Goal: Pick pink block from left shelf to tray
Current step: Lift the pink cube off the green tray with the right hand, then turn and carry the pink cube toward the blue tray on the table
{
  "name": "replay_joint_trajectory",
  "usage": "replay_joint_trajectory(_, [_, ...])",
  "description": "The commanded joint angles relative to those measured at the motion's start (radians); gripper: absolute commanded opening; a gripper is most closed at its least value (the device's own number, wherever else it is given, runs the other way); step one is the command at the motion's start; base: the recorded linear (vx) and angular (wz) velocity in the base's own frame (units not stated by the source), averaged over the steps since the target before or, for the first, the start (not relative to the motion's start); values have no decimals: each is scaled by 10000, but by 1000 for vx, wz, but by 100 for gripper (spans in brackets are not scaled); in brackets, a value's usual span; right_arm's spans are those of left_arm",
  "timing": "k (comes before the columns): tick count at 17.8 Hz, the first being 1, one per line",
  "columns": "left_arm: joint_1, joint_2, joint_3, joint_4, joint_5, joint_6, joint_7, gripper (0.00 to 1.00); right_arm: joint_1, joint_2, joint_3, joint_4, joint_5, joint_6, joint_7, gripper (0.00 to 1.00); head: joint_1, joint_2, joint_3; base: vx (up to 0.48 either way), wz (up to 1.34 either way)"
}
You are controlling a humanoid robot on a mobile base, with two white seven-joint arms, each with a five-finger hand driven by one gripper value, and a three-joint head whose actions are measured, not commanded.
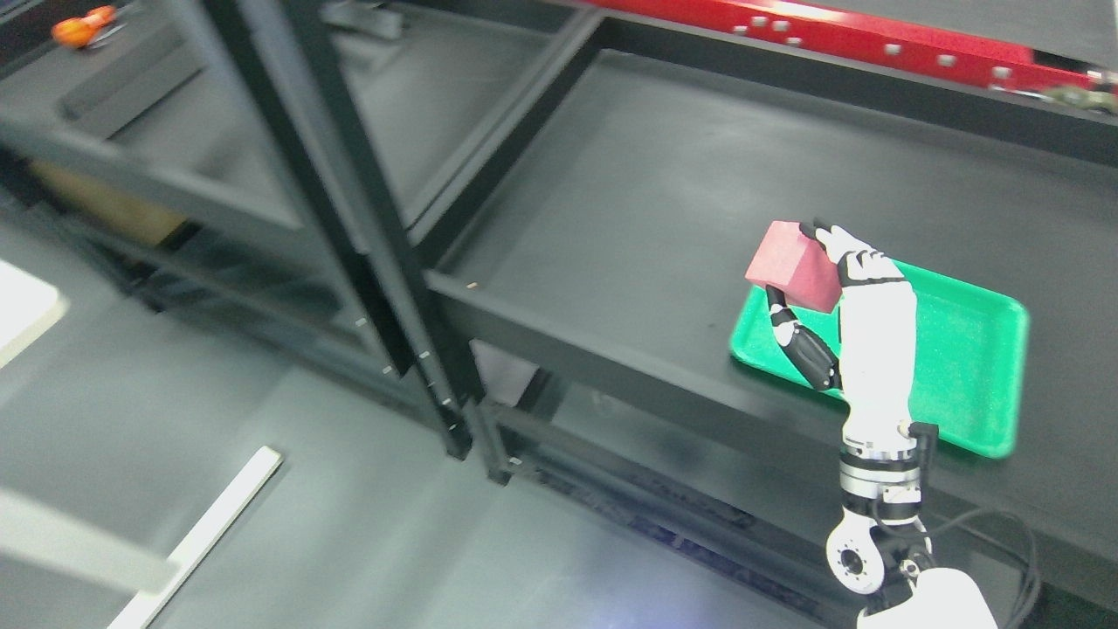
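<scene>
Pink rectangular block (pixel 792 266), the only one in view, sits pinched in the right hand (pixel 860 310), whose white-and-black fingers (pixel 852 253) close on its right face while the dark thumb (pixel 799 341) props it from below. It hangs over the far left corner of the single green plastic tray (pixel 969 367). That tray lies near the front edge of the dark shelf board (pixel 655 201), which stretches bare to the left and beyond. Two black upright posts stand well to the left.

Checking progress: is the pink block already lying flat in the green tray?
No, the right hand holds the pink block raised over the green tray's left edge.
</scene>
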Motion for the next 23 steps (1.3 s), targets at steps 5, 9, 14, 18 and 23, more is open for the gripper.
replay_joint_trajectory(5, [-292, 174, 0, -175, 0, -4, 9, 100, 175, 270, -193, -229, -192, 429, -18, 4, 0, 1, 0, -204, 813])
replay_joint_trajectory(9, [-292, 174, 0, -175, 0, -4, 9, 100, 359, 424, -55, -337, -208, 337, -64, 4, 0, 1, 0, -216, 866])
replay_joint_trajectory(14, [-292, 174, 0, -175, 0, -4, 9, 100, 329, 378, 542, -337, -208, 30, 516, 4, 0, 2, 0, -164, 883])
replay_joint_trajectory(18, [-292, 174, 0, -175, 0, -4, 9, 100, 236, 495, 743, -337, -208, 30, 2281, 5, 0, 2, 0, -97, 750])
replay_joint_trajectory(23, [-307, 174, 0, -175, 0, -4, 9, 100, 221, 495, 743, -337, -208, 107, 2375, 5, 0, 3, 0, -17, 508])
